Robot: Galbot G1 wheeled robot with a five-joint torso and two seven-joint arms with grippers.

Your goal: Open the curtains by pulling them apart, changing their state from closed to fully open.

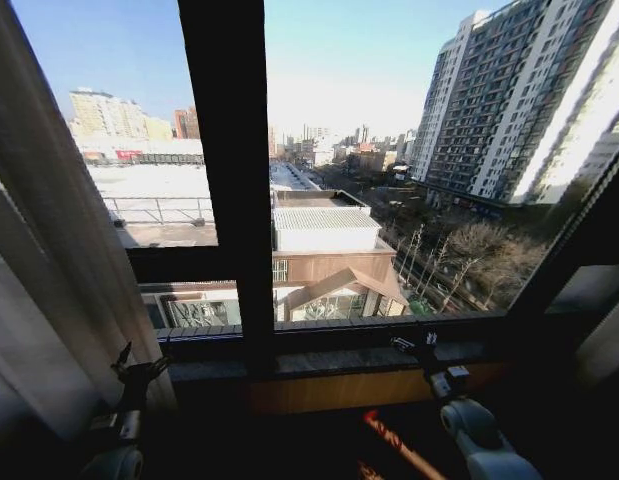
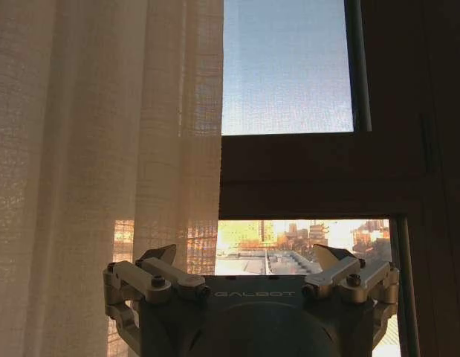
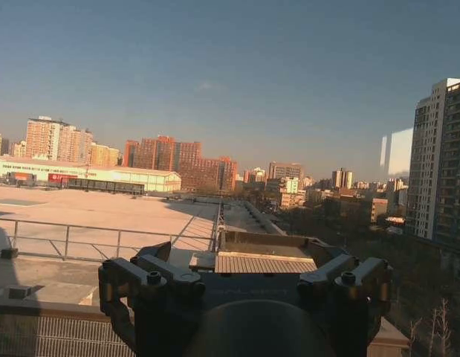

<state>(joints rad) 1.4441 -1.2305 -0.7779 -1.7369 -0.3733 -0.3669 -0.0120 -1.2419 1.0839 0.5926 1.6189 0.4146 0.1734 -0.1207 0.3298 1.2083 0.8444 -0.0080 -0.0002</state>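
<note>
Curtains [image 1: 49, 250]: bunched left of window frame [image 1: 229, 180]. Left gripper [image 2: 252, 260] beside hem, spread wide, empty; risks snagging fabric. Right gripper [image 3: 244, 256] facing glass, likewise.

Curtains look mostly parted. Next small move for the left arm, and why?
Probably retract the left gripper: its fingers are open and hold nothing, the sheer curtain is bunched beside it at the window's left edge, and the glass ahead is uncovered. The right gripper also hangs open.

A high-rise room (upper floor); a dark-framed window [image 1: 224, 200] overlooks city rooftops; sheer curtains [image 2: 103, 163] hang beside it.
</note>
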